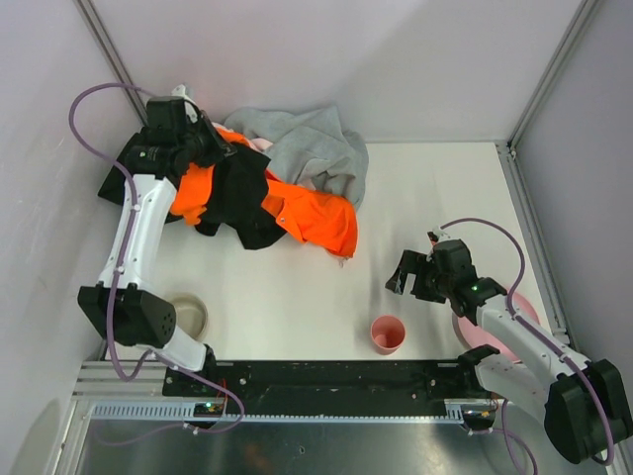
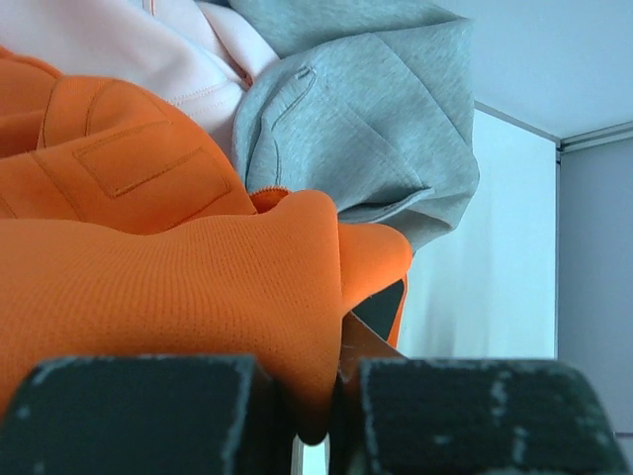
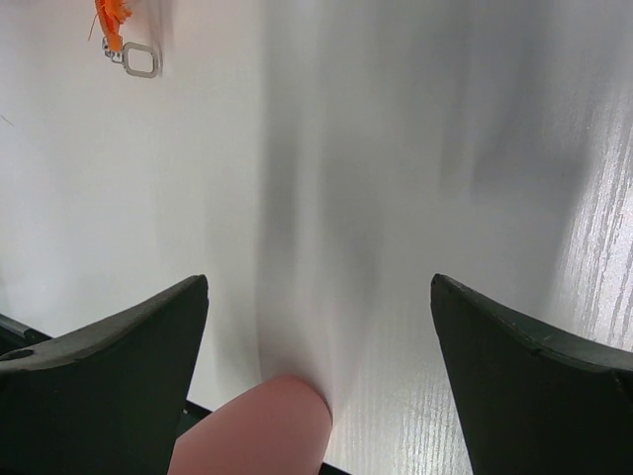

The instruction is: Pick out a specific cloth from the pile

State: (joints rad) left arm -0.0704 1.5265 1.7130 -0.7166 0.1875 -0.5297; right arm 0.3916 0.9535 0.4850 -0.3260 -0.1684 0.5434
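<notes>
Pile point(image 1: 315, 211): left claw point(image 2: 316, 401) pinched, seemingly on orange garment point(image 2: 148, 287); right claw point(image 3: 318, 289) wide apart, empty

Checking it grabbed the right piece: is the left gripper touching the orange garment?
Touching. The left wrist view shows a fold of the orange garment pinched in the shut left gripper.

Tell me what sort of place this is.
Probably a lab robot test cell: plain white walls on aluminium posts, a left arm and right arm bolted to a rail, a pile of garments.
</notes>
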